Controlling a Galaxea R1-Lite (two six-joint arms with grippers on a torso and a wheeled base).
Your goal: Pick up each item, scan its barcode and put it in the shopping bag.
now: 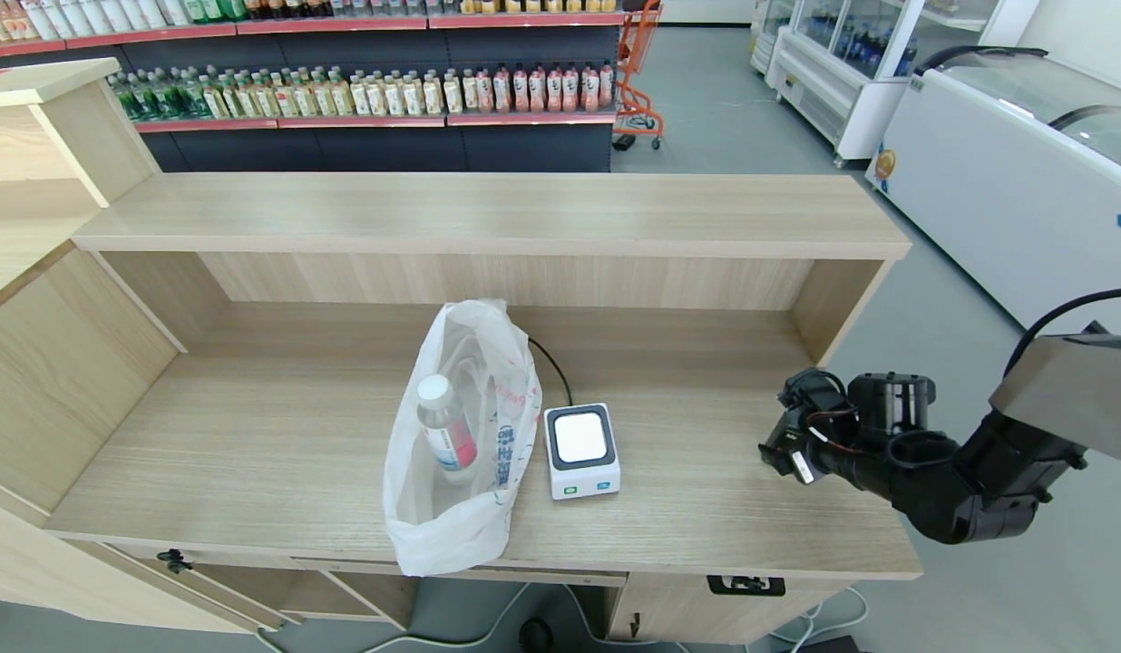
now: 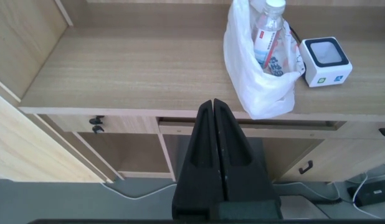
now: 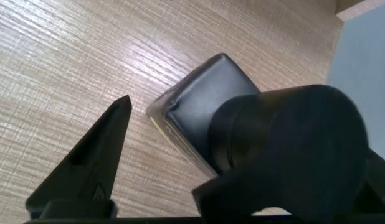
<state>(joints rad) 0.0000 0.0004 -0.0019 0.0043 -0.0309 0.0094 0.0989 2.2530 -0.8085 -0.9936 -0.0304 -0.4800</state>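
Observation:
A white plastic shopping bag (image 1: 461, 453) stands open on the wooden counter (image 1: 279, 435), with a clear bottle (image 1: 445, 424) with a white cap upright inside it. A white barcode scanner (image 1: 581, 449) sits just right of the bag. My right gripper (image 1: 784, 452) is low over the counter's right end, open, with a small dark flat item (image 3: 202, 102) with a pale edge between its fingers. One finger (image 3: 99, 155) stands a little apart from the item; the other is hidden behind a black blur. My left gripper (image 2: 212, 124) is shut and empty, in front of and above the counter's front edge.
A raised wooden ledge (image 1: 488, 213) backs the counter and wooden side walls close it in at left and right. The scanner's black cable (image 1: 551, 363) runs back behind the bag. Shelves of bottles and white freezers stand in the room beyond.

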